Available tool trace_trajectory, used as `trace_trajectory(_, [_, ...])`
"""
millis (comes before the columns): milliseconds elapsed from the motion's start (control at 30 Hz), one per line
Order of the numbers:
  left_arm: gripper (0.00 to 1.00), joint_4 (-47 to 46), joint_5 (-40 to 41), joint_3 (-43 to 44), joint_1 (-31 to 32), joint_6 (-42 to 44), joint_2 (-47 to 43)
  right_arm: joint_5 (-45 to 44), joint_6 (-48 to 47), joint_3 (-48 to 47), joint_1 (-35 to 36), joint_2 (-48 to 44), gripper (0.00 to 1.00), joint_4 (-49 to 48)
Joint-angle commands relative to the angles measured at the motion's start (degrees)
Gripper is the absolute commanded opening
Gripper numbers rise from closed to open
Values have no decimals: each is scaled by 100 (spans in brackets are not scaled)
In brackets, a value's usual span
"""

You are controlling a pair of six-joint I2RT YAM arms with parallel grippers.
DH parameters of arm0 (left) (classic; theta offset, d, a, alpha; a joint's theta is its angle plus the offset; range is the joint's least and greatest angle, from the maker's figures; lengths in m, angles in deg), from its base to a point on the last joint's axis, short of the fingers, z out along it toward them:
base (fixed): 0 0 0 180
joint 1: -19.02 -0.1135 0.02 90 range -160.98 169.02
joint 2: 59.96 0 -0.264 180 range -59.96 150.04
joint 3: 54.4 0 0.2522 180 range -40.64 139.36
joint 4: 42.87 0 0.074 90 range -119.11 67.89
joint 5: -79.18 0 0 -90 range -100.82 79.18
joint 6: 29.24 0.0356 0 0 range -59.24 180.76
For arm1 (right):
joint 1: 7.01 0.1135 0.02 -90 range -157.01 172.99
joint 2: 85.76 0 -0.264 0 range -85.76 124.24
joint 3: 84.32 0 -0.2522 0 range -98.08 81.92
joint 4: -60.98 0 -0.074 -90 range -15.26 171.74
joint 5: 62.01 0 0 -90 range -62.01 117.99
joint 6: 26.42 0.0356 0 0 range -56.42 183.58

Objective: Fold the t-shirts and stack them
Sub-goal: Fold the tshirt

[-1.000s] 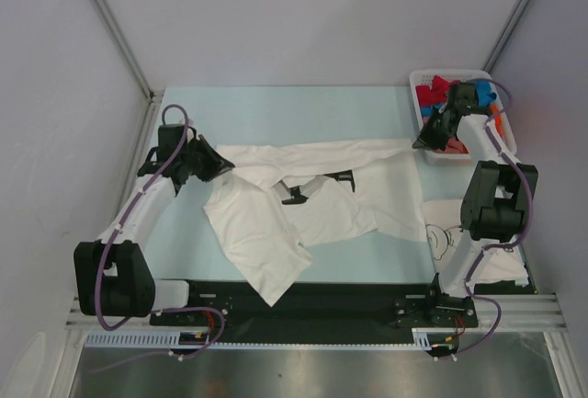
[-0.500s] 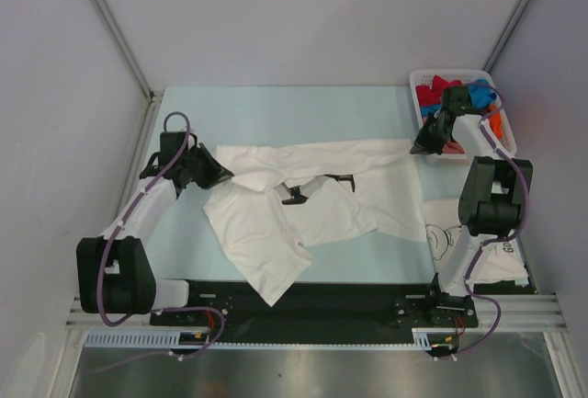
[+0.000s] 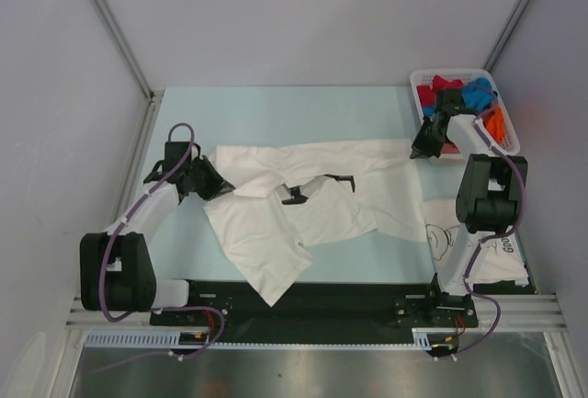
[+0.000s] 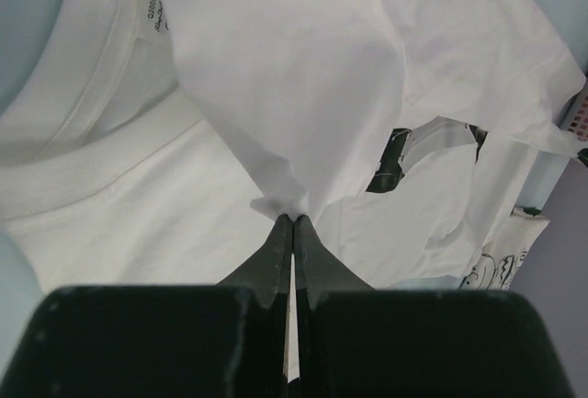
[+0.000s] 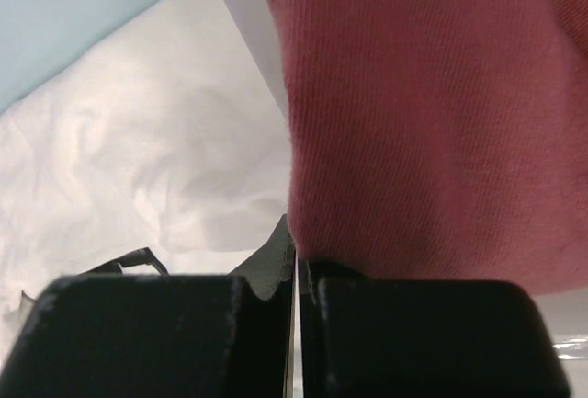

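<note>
A plain white t-shirt (image 3: 276,233) lies crumpled and stretched across the middle of the table, with small dark patches near its centre. My left gripper (image 3: 214,187) is shut on a pinched fold of it (image 4: 276,67) at its left end, near the collar. My right gripper (image 3: 423,148) is shut at the shirt's far right corner (image 5: 138,168), beside the basket. A red t-shirt (image 5: 413,95) lies right beside its fingertips. A white t-shirt with black cartoon print (image 3: 446,237) lies folded at the right front.
A white lattice basket (image 3: 450,73) at the back right holds red, blue and orange shirts; its wall (image 5: 243,12) stands right beside my right gripper. The right arm's base stands over the printed shirt. Bare light-blue table lies behind and left of the white shirt.
My left gripper has drawn the shirt's left end nearer. My right gripper has come down a little beside the basket, keeping the shirt stretched.
</note>
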Motion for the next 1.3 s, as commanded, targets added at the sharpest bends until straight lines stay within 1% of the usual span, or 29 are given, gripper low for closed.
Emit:
trace_trajectory(0, [0, -68, -54, -71, -53, 120, 17, -430, -133, -69, -6, 86, 0, 135])
trace_trajectory(233, [0, -68, -27, 34, -53, 164, 158, -431, -159, -166, 12, 209, 0, 187])
trace_trajectory(267, [0, -77, -45, 87, -210, 164, 184, -422, -159, -192, 12, 209, 0, 196])
trace_trajectory(333, [0, -112, -97, 218, -264, 173, 246, -326, -177, -324, 38, 227, 0, 179])
trace_trajectory(433, [0, -261, -124, 684, -273, 287, 325, -203, -124, -570, 91, 218, 0, 12])
trace_trajectory(533, [0, -306, -106, 1551, -282, 348, 684, -53, 51, -1017, 152, 393, 0, -111])
trace_trajectory(600, [0, -393, -176, 1905, -282, 366, 1044, -44, 52, -1351, 196, 638, 0, -138])
trace_trajectory(633, [0, -454, -238, 2063, -282, 366, 1159, -96, 34, -1727, 205, 718, 0, -138])
trace_trajectory(700, [0, -787, -343, 2476, -291, 357, 1493, -114, 25, -2080, 188, 920, 0, -173])
trace_trajectory(733, [0, -885, -352, 2704, -291, 357, 1590, -62, 34, -2456, 179, 1095, 0, -208])
trace_trajectory(867, [0, -1439, -475, 3233, -291, 314, 2178, 70, 130, -2942, 170, 1413, 0, -611])
trace_trajectory(1033, [0, -2168, -685, 3664, -343, 103, 2837, 228, 376, -3171, 161, 1650, 0, -1376])
trace_trajectory(1167, [0, -2222, -686, 4313, -405, -12, 3243, 378, 499, -3540, 144, 1966, 0, -1702])
trace_trajectory(1267, [0, -2230, -669, 4656, -449, -108, 3418, 457, 570, -4277, 135, 2388, 0, -1536])
